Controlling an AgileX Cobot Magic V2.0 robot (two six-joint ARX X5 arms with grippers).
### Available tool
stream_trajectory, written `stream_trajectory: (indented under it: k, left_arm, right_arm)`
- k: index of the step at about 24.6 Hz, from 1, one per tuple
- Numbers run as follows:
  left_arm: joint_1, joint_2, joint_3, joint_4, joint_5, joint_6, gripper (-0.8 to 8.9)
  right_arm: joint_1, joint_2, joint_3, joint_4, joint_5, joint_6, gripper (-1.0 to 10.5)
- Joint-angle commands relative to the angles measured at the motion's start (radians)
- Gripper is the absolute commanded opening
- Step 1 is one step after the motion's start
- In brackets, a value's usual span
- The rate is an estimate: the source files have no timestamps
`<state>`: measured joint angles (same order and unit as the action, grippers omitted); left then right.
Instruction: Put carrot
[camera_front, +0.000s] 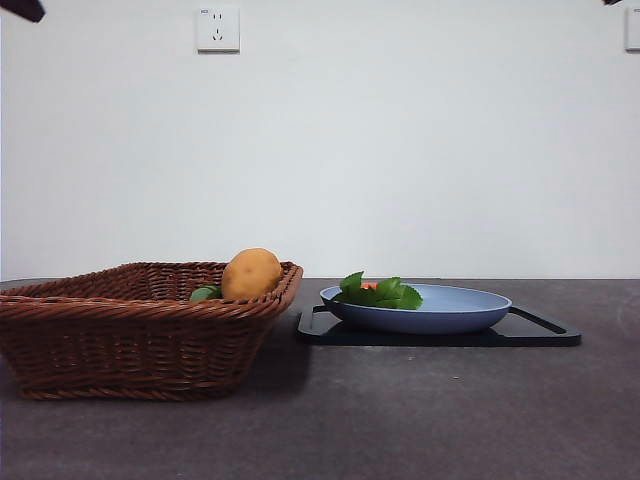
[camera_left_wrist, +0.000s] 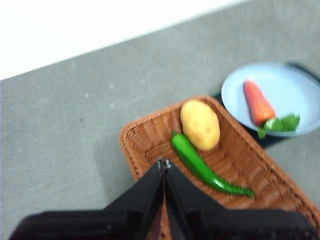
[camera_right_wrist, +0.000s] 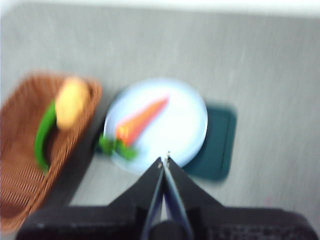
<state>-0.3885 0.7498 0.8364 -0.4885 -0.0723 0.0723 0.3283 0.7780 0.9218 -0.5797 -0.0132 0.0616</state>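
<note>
The carrot lies on the light blue plate; the front view shows mostly its green leaves. In the left wrist view the carrot lies on the plate, and in the right wrist view the carrot lies on the plate. My left gripper is shut and empty, high above the wicker basket. My right gripper is shut and empty, high up and to the right of the plate. Both arms show only as dark tips at the front view's top corners.
The plate stands on a black tray. The wicker basket at the left holds a round yellow-orange potato and a long green pepper. A white wall with a socket is behind the dark grey table.
</note>
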Motion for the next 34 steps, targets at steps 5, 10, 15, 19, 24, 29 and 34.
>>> stream_trajectory:
  k: [5, 10, 15, 19, 24, 29, 34]
  left_arm:
    - [-0.003, -0.206, -0.195, 0.139, 0.097, -0.098, 0.08]
    - [-0.003, -0.202, -0.195, 0.142, 0.1, -0.098, 0.08]
    - [-0.003, -0.196, -0.195, 0.143, 0.1, -0.098, 0.08]
    - [-0.003, -0.196, -0.195, 0.143, 0.1, -0.098, 0.08]
    - [0.002, -0.279, -0.203, 0.088, 0.085, -0.066, 0.08]
    - [0.124, -0.467, -0.257, 0.061, 0.048, 0.017, 0.08]
    - [0.32, -0.604, -0.421, 0.169, 0.047, 0.018, 0.08]
  right_arm:
    - [0.007, -0.249, -0.269, 0.31, 0.047, -0.018, 0.0]
    - [0.007, -0.248, -0.269, 0.311, 0.046, -0.018, 0.0]
    - [0.007, -0.248, -0.269, 0.311, 0.046, -0.018, 0.0]
    - [0.007, -0.248, -0.269, 0.311, 0.046, -0.018, 0.0]
    - [0.007, -0.248, -0.269, 0.31, 0.046, -0.018, 0.0]
    - [0.007, -0.248, -0.269, 0.311, 0.046, -0.018, 0.0]
    - [0.007, -0.248, -0.269, 0.311, 0.046, -0.018, 0.0]
